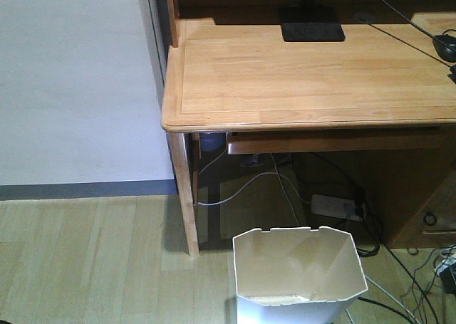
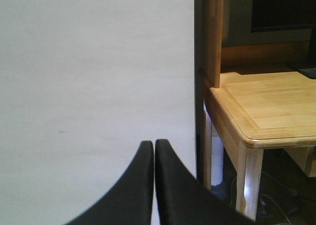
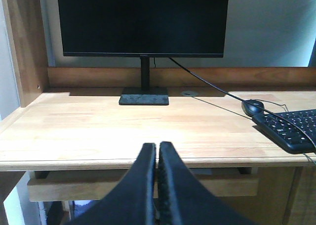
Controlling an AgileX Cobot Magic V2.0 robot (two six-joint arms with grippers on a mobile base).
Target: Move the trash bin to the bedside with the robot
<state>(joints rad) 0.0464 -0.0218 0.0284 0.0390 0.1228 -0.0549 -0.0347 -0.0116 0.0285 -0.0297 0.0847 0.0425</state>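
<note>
Saw 1 trash bin [image 1: 299,263] standing upright on the wooden floor [image 1: 85,260], just in front of the desk [image 1: 299,75] and near its front leg [image 1: 187,196], but apart from it. Could see only the upper part of the bin, down to the lower edge of the front view. Looked into the open top and found cream inner walls with a yellowish strip low on the near side; could not tell the contents.

Noted, behind the bin under the desk, 1 white power strip [image 1: 333,206] and several thin cables [image 1: 228,194], white and black, some lying on the floor just to the right of the bin.

Counted on the desk 1 monitor [image 3: 143,20] on 1 black base [image 3: 143,96], 1 keyboard [image 3: 291,128] and 1 mouse [image 3: 253,107].

Counted 2 grippers. Found the left gripper [image 2: 154,143] clenched, fingers pressed together with nothing between, facing the pale wall [image 2: 89,62] beside the desk corner. Found the right gripper [image 3: 157,146] clenched in the same way, grasping nothing, held in front of the desk edge.
</note>
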